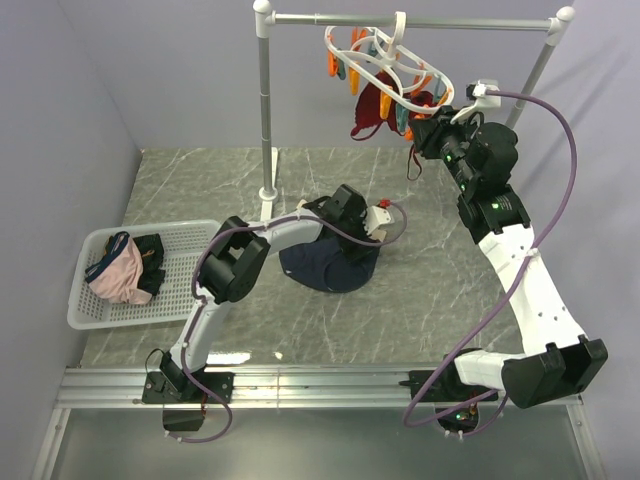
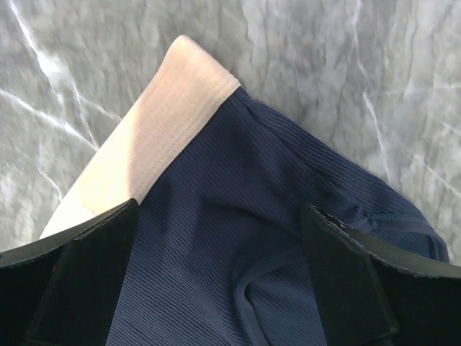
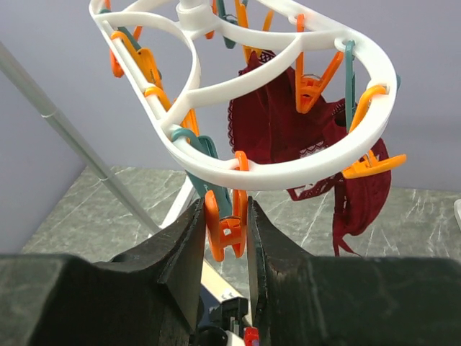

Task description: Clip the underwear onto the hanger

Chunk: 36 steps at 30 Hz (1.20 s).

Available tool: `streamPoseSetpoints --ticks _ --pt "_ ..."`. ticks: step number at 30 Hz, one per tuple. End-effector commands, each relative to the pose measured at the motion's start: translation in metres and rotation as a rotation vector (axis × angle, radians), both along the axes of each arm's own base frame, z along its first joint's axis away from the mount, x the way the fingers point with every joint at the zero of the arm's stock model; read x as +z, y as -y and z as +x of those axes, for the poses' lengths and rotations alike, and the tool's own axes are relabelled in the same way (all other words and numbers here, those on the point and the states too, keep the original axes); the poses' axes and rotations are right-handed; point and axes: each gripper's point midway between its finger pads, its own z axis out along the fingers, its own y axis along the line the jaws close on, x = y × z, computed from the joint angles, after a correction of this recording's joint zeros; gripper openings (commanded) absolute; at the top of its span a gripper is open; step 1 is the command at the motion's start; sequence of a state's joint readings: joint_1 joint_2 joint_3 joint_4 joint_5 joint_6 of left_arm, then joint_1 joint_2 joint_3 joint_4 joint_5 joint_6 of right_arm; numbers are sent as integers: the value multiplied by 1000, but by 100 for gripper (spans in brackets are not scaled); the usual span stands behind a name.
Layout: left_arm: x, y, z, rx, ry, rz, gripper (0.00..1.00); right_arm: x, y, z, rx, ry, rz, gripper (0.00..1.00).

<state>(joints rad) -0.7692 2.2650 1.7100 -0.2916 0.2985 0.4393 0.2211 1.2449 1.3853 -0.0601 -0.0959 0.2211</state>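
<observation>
Left claw (image 2: 222,210): fingers (image 2: 86,274) are spread wide and pointed down at the table (image 1: 430,290). Nothing is gripped. The underwear (image 2: 288,166) is seen directly beneath and between the fingers, navy ribbed fabric lying crumpled on the table. Whether the fingertips press into the cloth cannot be told. A pale beige lining (image 2: 158,122) is turned out just ahead of the left finger.

Right claw (image 3: 225,216): it is raised high, with the jaws drawn almost together on an orange clip (image 3: 225,227) that fills the narrow gap between them. The clip hangs from the near rim of the hanger (image 3: 288,176), a white oval ring directly above the claw. A teal clip (image 3: 209,180) is noted touching the orange one, just above it. Further orange and teal clips are spaced around the ring. A maroon garment (image 3: 274,122) is clipped at the far side, beyond and right of the claw.

In the top view the hanger is hooked on a grey rail (image 1: 410,20). Well to the left of the left claw, a white basket (image 1: 85,310) is noted holding a pink garment (image 1: 120,282).
</observation>
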Motion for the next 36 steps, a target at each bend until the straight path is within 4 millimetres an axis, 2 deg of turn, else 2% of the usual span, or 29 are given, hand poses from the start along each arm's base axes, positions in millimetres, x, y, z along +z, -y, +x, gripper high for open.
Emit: streamPoseSetpoints --ticks 1,3,5,6,10,14,18,23,26,32,36 --pt "-16 -32 -26 2 -102 146 99 15 -1 -1 3 39 6 0" --pt "12 -22 -19 147 -118 76 99 18 -3 0 8 42 8 0" --pt "25 -20 -11 279 -109 38 99 20 -2 1 7 44 11 0" --pt "30 -18 -16 373 -147 8 99 20 -2 2 5 43 10 0" --pt "24 -7 -32 563 -226 4 99 21 -2 1 4 41 17 0" --pt "14 5 -35 679 -273 -9 99 18 -4 2 8 31 24 0" --pt "19 23 -25 708 -274 -79 99 16 -3 2 6 26 23 0" --pt "32 29 -15 707 -222 -94 99 18 -2 -2 6 32 13 0" --pt "23 31 -23 676 -205 -51 99 17 -3 -2 7 33 15 0" --pt "-8 38 -48 628 -260 14 99 15 -1 -3 1 34 17 0" --pt "-27 33 -56 643 -284 56 99 14 -1 -4 -2 35 16 0"
